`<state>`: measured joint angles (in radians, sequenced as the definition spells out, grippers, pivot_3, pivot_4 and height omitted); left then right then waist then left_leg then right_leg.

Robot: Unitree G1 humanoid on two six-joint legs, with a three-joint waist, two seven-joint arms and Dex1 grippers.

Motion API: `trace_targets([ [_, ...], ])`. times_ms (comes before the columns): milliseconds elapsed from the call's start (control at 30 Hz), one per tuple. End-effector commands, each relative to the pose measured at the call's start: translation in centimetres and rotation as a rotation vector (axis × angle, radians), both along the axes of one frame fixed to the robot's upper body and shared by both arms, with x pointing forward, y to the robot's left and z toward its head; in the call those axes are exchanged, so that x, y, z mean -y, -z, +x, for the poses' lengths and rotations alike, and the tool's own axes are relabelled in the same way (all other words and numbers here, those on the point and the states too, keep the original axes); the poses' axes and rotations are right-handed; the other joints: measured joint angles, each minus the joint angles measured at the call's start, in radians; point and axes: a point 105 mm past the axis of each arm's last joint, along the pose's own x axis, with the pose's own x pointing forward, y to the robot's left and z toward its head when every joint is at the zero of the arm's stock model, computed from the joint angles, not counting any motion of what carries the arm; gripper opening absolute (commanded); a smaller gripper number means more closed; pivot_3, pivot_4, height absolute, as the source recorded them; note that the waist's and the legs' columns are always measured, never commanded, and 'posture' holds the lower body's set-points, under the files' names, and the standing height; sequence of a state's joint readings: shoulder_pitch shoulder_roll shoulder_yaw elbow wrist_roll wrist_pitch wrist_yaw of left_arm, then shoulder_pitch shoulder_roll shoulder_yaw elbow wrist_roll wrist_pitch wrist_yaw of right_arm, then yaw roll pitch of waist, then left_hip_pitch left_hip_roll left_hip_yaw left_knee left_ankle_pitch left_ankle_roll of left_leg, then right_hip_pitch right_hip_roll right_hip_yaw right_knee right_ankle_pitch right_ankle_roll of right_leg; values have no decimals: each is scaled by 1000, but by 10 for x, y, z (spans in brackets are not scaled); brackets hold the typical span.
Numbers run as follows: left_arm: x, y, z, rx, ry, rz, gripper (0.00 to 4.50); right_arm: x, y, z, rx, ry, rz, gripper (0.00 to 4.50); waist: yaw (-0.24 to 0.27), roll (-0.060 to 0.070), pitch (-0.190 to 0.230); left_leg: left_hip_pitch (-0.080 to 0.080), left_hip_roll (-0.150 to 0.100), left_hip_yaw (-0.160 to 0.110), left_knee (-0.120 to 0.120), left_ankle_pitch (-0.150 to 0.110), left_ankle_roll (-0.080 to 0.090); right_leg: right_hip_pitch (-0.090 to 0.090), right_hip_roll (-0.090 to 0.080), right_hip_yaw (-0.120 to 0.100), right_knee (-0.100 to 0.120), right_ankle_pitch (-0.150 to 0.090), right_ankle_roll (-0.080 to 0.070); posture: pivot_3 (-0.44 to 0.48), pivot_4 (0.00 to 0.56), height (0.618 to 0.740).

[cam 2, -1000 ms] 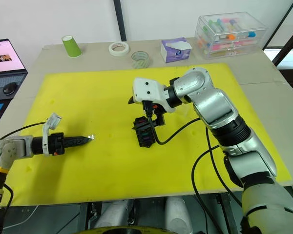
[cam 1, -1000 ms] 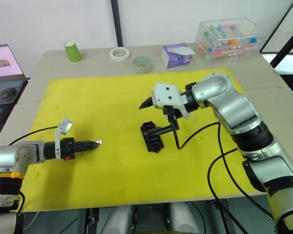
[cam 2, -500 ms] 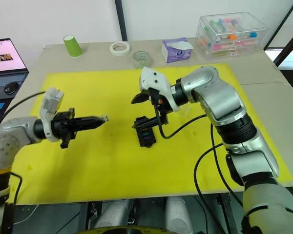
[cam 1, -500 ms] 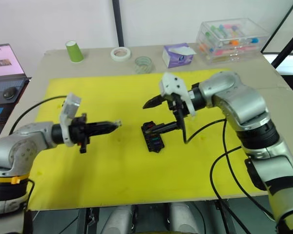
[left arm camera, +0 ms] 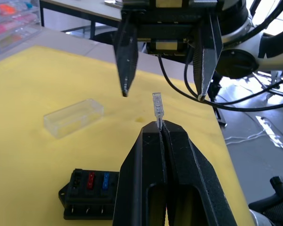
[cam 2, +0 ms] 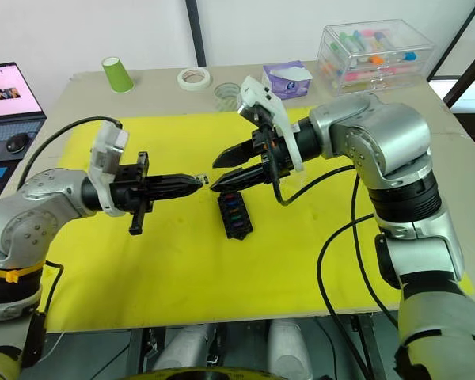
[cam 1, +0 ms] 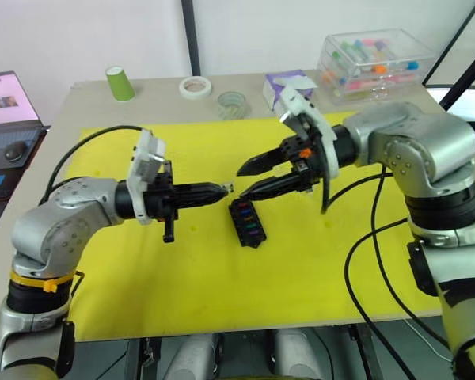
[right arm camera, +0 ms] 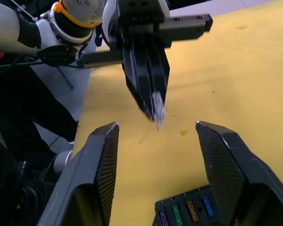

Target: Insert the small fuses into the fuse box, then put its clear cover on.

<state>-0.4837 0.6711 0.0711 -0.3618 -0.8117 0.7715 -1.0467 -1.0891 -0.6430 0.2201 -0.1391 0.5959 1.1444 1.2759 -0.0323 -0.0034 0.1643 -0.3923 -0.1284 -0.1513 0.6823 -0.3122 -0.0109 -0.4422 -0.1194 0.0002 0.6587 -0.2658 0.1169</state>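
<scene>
Even, bright indoor light falls on the yellow mat (cam 1: 182, 269), which shows no hard glare. Soft shadows lie faint and spread out, none close under the left gripper (cam 1: 228, 188) or the right gripper (cam 1: 239, 180). In the right wrist view that gripper's own fingers (right arm camera: 100, 174) are large and soft-edged (too near the lens), and the clear fuse (right arm camera: 158, 109) ahead of them is blurred.

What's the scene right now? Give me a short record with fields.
left tool: shut on clear fuse, held above the mat
right tool: open, facing the left tool, tips close to the fuse
fuse box: on yellow mat, below both tools, coloured fuses seated
clear cover: lying on the mat, off the box
</scene>
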Motion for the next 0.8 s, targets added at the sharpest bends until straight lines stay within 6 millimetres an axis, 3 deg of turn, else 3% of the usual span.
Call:
trace_targets([
  [33,1,-4,-2,65,18,28,0,-5,-14,-5,33,-25,21,2741,3,0,0,0,0,0,0,0,0,0,0,0,0,0,0,0,150,740],
  [267,1,-4,-2,76,14,31,0,-5,-11,-5,27,-34,3,2741,17,0,0,0,0,1,1,0,0,0,0,0,0,0,0,0,150,740],
  [367,1,-4,-2,79,12,32,0,-6,-8,-4,33,-31,-11,2251,18,0,0,0,0,1,1,0,0,0,0,0,0,0,0,0,150,740],
  [733,1,-4,0,93,5,43,0,-8,-3,-4,50,-48,-28,2251,18,0,0,0,0,1,1,0,0,0,0,0,0,0,0,0,150,740],
  [800,1,-4,0,95,4,46,0,-7,-3,-3,53,-44,-30,1919,18,0,0,0,0,1,1,0,0,0,0,0,0,0,0,0,150,740],
])
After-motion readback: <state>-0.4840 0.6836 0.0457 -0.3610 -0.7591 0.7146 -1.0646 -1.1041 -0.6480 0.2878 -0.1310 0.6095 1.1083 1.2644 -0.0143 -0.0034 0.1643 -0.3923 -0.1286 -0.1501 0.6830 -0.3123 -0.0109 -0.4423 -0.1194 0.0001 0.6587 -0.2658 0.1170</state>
